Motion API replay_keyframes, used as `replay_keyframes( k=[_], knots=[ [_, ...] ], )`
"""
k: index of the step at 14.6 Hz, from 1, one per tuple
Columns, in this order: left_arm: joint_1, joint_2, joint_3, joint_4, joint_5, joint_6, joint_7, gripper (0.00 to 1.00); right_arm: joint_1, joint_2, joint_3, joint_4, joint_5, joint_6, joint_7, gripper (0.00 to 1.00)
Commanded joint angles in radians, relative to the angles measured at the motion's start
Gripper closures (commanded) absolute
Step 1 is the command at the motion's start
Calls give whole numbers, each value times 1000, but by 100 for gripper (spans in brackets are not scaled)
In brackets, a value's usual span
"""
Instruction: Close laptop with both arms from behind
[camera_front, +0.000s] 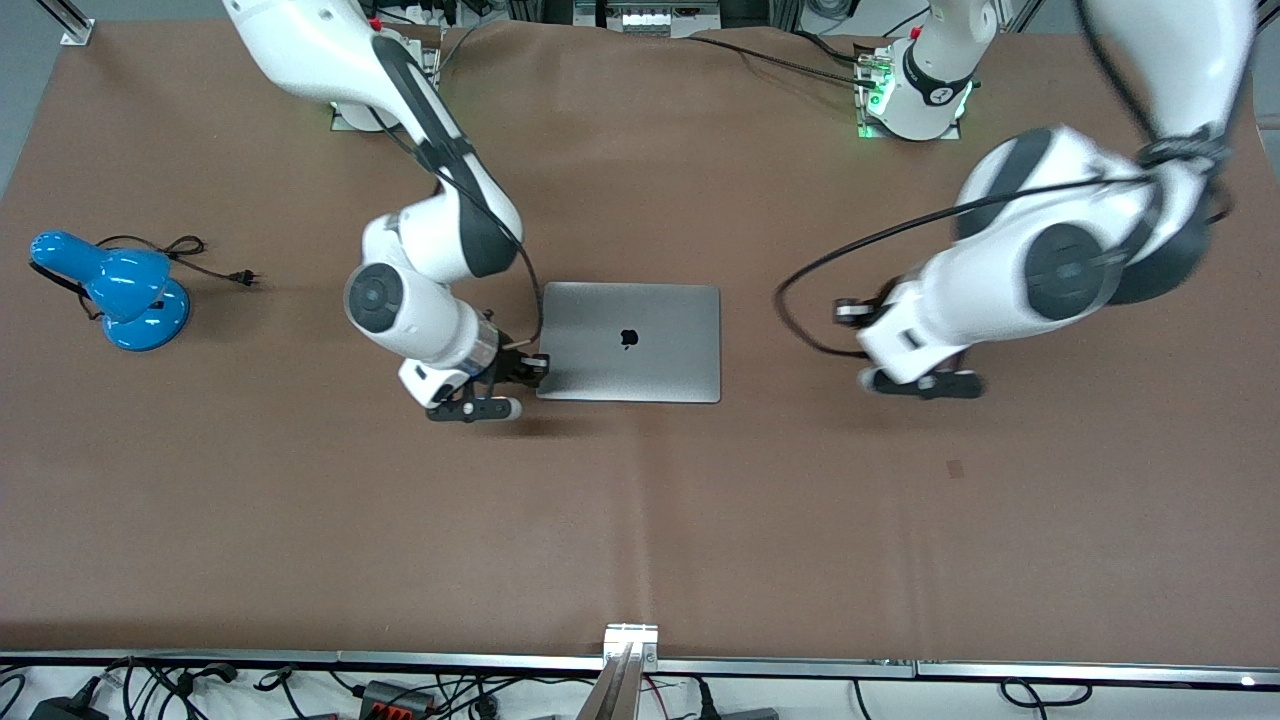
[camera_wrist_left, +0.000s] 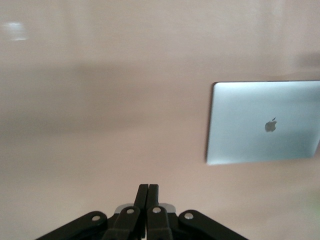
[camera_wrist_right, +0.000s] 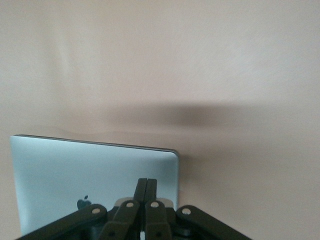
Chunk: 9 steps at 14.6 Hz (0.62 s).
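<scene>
The laptop lies closed and flat on the brown table, silver lid up with the black apple logo showing. My right gripper is shut and empty, low at the laptop's edge toward the right arm's end. In the right wrist view its fingertips sit over the lid's corner. My left gripper is shut and empty, over bare table toward the left arm's end, apart from the laptop. The left wrist view shows its closed fingers and the laptop off to one side.
A blue desk lamp with a black cord lies on the table toward the right arm's end. A metal rail runs along the table edge nearest the front camera, with cables below it.
</scene>
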Motion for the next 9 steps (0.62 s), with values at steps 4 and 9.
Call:
replay_keyframes(
  k=[4, 9],
  knots=[
    [431, -31, -308, 127, 22, -247, 36, 82, -3, -123, -143, 189, -196, -413, -37, 96],
    [481, -47, -333, 95, 30, -230, -30, 45, -3, -135, -288, 303, -184, -594, -100, 0]
  ],
)
